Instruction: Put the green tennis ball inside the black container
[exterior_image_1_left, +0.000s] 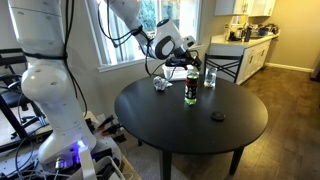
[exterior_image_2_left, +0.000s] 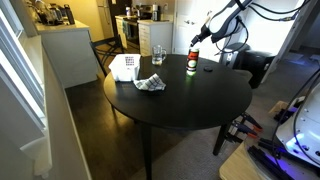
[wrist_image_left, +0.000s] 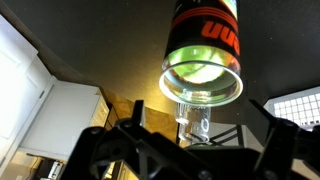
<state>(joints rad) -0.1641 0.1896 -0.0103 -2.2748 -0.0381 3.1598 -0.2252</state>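
The black container (exterior_image_1_left: 190, 88) is a dark upright cylinder with a red label, standing near the middle of the round black table (exterior_image_1_left: 170, 125). It also shows in the exterior view (exterior_image_2_left: 191, 63). In the wrist view I look down into its round mouth (wrist_image_left: 203, 90), and the green tennis ball (wrist_image_left: 200, 68) shows as a green glow inside it. My gripper (exterior_image_1_left: 183, 55) hangs just above the container, also seen in the exterior view (exterior_image_2_left: 197, 38). Its fingers (wrist_image_left: 190, 140) are spread wide apart and hold nothing.
A clear drinking glass (exterior_image_1_left: 210, 77) stands right beside the container. A flat black disc (exterior_image_1_left: 217, 116) lies nearer the table's edge. A crumpled checkered cloth (exterior_image_2_left: 150, 84) and a white box (exterior_image_2_left: 125, 67) sit at the table's other side. Chairs and a kitchen counter stand behind.
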